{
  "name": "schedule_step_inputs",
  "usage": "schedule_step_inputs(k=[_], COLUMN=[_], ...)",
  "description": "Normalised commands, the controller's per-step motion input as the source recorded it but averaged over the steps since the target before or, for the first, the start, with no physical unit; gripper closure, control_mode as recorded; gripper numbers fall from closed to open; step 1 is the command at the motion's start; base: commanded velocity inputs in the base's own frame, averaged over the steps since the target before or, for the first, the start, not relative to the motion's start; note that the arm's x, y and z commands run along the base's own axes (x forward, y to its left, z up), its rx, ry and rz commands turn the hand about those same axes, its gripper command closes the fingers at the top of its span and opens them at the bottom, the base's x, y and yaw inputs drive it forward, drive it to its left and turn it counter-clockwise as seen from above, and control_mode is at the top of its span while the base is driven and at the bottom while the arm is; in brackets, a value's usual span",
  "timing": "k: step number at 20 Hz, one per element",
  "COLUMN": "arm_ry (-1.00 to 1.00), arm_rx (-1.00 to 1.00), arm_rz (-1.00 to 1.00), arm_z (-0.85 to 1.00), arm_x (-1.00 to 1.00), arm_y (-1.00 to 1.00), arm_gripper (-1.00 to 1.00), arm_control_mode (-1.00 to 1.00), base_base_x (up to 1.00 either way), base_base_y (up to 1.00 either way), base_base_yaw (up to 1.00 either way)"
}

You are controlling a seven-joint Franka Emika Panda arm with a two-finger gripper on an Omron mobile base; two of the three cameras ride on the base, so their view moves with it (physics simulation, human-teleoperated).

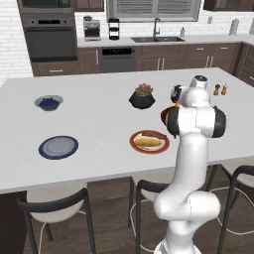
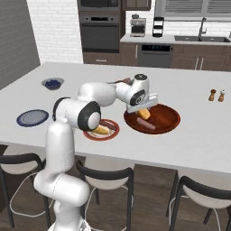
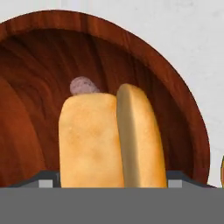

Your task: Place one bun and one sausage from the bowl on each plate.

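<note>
Plates occupied the near part of the counter. The blue-rimmed plate lay towards the near left edge, bare. The red-rimmed plate lay near the middle of the near edge and carried one bun and one sausage side by side.

Just beyond and to the right of the red-rimmed plate sat the reddish-brown bowl. A second sausage lay on the bowl floor. The gripper hung over the left part of the bowl, pointing downward. Its fingers stood on either side of a second bun, which filled the gap between them. The jaws were set partly apart at bun width; actual contact with the bun could not be confirmed. In the hand view the end of the second sausage showed beyond the bun.

Farther back, a black plant pot stood near the counter centre. A small grey bowl of blue berries sat towards the far left. Two shakers stood towards the far right edge.
</note>
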Motion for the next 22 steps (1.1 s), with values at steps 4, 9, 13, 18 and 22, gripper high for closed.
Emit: schedule_step_inputs(k=[4, 9, 13, 18, 22], arm_ry=[-0.18, -0.07, 0.0, 0.01, 0.02], arm_rx=[0.0, 0.0, 0.0, 0.0, 0.0], arm_rz=[-0.03, 0.0, 0.0, 0.0, 0.0], arm_z=[0.89, 1.0, 1.0, 0.99, 0.63], arm_x=[-1.0, -1.0, -1.0, -0.98, -0.99], arm_y=[1.0, 1.0, 1.0, 0.98, 0.52], arm_gripper=[1.0, 1.0, 1.0, 1.0, 1.0], arm_control_mode=[-1.0, -1.0, -1.0, -1.0, -1.0], base_base_x=[0.0, 0.0, 0.0, 0.0, 0.0], base_base_y=[0.0, 0.0, 0.0, 0.0, 0.0], base_base_yaw=[0.0, 0.0, 0.0, 0.0, 0.0])
